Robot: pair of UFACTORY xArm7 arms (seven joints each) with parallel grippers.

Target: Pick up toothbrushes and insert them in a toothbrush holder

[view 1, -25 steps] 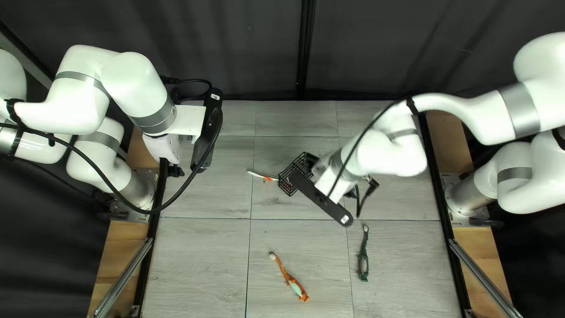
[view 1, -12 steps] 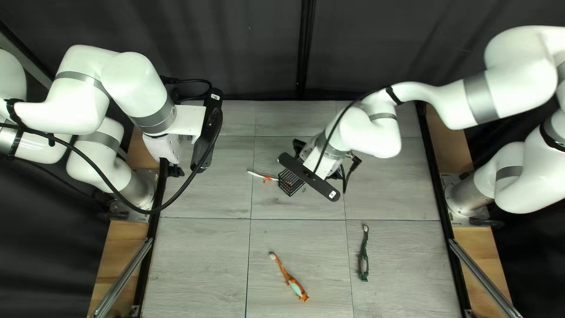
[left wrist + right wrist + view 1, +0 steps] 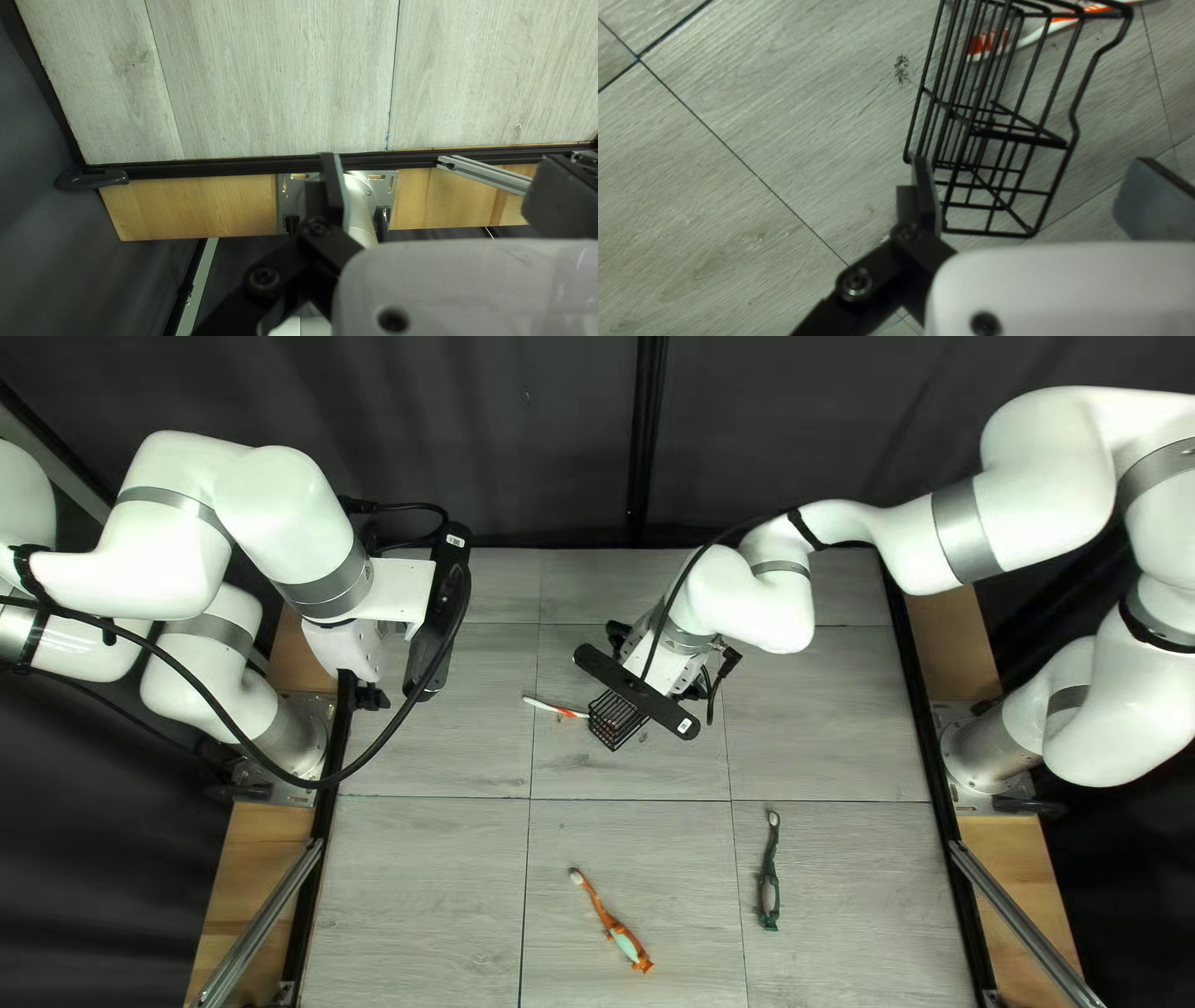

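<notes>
Jaws stand well apart on the right gripper (image 3: pixel 1033 163), with part of the holder (image 3: pixel 613 724) reaching between them, close by one finger; nothing is clamped. The left gripper (image 3: pixel 445 163) has its jaws apart too, over the table's edge. The holder sits on the table (image 3: pixel 423 871). If the right gripper closes off-centre, one finger could shove the light-looking wire frame before the other meets it, or tip it. The white brush (image 3: pixel 543 704) shows through its bars, inside or beyond I can't tell; a shifted frame could drag it. Nearer the table's near edge, the orange brush (image 3: pixel 609 921) and green brush (image 3: pixel 769 877) lie well apart, out of harm.
</notes>
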